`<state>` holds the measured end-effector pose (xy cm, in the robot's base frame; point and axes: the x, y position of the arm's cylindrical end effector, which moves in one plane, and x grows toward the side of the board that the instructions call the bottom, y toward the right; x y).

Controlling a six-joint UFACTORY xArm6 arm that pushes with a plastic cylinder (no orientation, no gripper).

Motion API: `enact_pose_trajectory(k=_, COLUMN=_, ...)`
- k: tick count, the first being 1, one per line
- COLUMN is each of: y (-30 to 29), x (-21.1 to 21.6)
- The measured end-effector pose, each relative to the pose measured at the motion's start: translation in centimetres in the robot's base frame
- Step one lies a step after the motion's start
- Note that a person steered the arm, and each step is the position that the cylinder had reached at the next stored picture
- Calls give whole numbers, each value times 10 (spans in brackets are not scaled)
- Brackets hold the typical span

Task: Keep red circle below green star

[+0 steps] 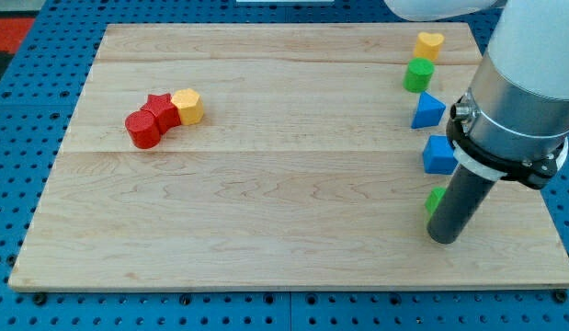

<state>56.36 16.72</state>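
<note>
**Tip parked at green star, red circle far off**

No containers on the counter (pixel 266 221); blocks sit loose on pale wood planks w/ visible grain, blue pegboard around it.

Landmark = green star (pixel 435 199): mostly hidden behind my rod, so shape/pointing can't be confirmed. My tip (pixel 444 238) sits just below it, toward view's right, touching or nearly. No tool jaws on this rig, just a dark matte rod.

Red circle (pixel 143 130) is well to the star's left and higher in view; round, no long axis. Touching it: red star (pixel 161 110), then yellow hexagon (pixel 188 107).

Above green star, in a column: blue block (pixel 439 154), blue triangle (pixel 427 110), green block (pixel 417 75), yellow heart (pixel 429 44).
</note>
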Motion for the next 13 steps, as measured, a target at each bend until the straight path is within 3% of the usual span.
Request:
enact_pose_trajectory(k=1, y=0, x=0)
enact_pose_trajectory(k=2, y=4, x=28)
enact_pose_trajectory(k=5, y=-318, x=47)
enact_pose_trajectory(k=7, y=-340, x=47)
enact_pose_trajectory(k=9, y=-471, x=39)
enact_pose_trajectory(k=10, y=-471, x=9)
enact_pose_trajectory(k=11, y=-468, x=-67)
enact_pose_trajectory(k=13, y=-394, x=-135)
